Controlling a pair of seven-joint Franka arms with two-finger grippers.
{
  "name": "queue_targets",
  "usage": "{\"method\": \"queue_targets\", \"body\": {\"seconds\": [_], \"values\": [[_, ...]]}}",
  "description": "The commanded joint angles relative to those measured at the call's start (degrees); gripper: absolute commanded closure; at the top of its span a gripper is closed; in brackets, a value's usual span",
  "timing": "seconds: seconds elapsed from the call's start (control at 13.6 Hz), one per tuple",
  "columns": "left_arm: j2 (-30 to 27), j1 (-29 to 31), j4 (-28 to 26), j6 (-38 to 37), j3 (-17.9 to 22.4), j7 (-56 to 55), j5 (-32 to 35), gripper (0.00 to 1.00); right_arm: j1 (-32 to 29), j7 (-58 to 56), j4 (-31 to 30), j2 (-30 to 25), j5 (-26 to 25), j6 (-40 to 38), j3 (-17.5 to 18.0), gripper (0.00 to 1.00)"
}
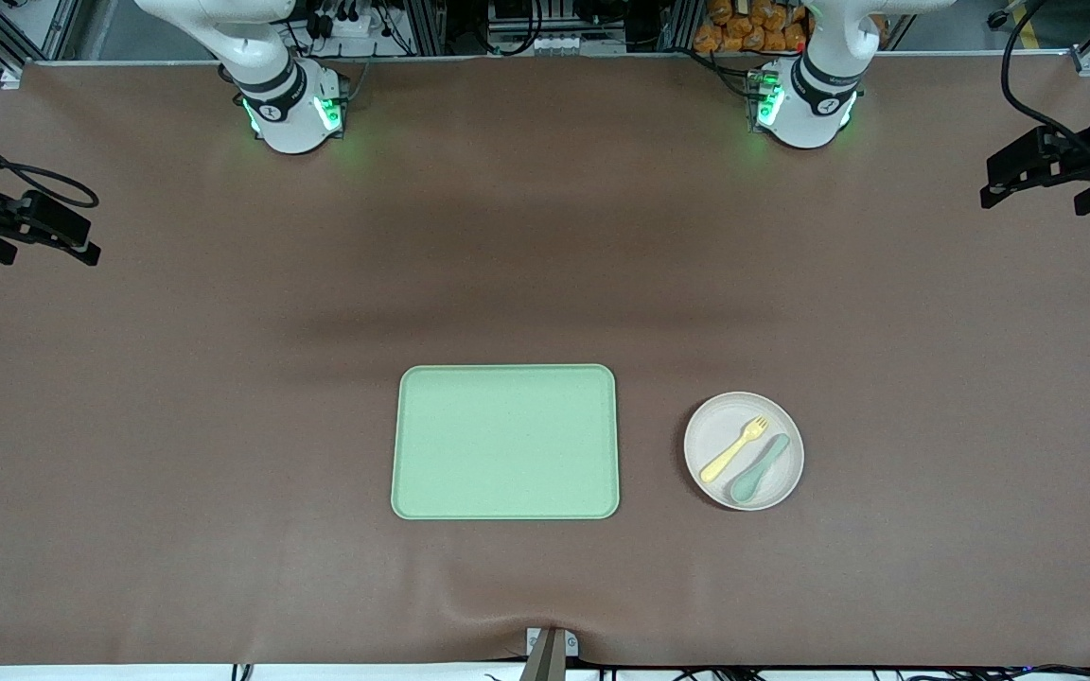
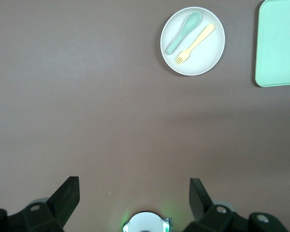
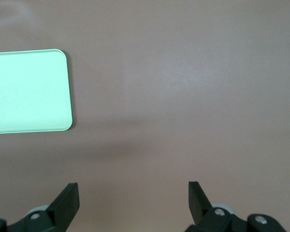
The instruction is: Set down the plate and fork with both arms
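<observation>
Green tray [image 1: 505,442] flat on brown table [image 1: 223,426], near the front camera. Grey-green spoon [image 1: 758,468] toward left arm's end, well apart from tray.

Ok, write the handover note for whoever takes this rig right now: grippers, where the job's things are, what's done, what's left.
Left gripper: open, empty, raised over bare table at the left arm's end, moving.
Right gripper: open, empty, raised over bare table at the right arm's end.
Round off-white plate sits on the brown table beside the rectangular light green tray, toward the left arm's end.
Small yellow plastic fork lies on the plate, next to a grey-green spoon.
Done: nothing; nothing is on the tray.
Left: pick up plate and fork and place them, probably on the tray.
</observation>
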Motion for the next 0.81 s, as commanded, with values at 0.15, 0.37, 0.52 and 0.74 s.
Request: {"method": "queue_targets", "body": {"seconds": [0.15,0.37,0.52,0.74], "values": [[10.4,1.0,0.2,3.7,-0.1,-1.4,-0.8,0.0,-0.7,-0.6,1.0,0.2,0.0,-0.8,0.4,0.0],[18.8,1.0,0.2,13.0,0.0,-0.4,-0.9,0.0,-0.7,-0.6,1.0,0.2,0.0,-0.8,0.4,0.0],[23.8,1.2,0.2,19.6,0.1,0.3,-0.3,0.0,-0.8,-0.6,1.0,0.2,0.0,-0.8,0.4,0.0],[28.1,0.9,0.6,25.5,-0.2,1.7,-2.6,0.0,-0.8,-0.6,1.0,0.2,0.0,-0.8,0.4,0.0]]}}
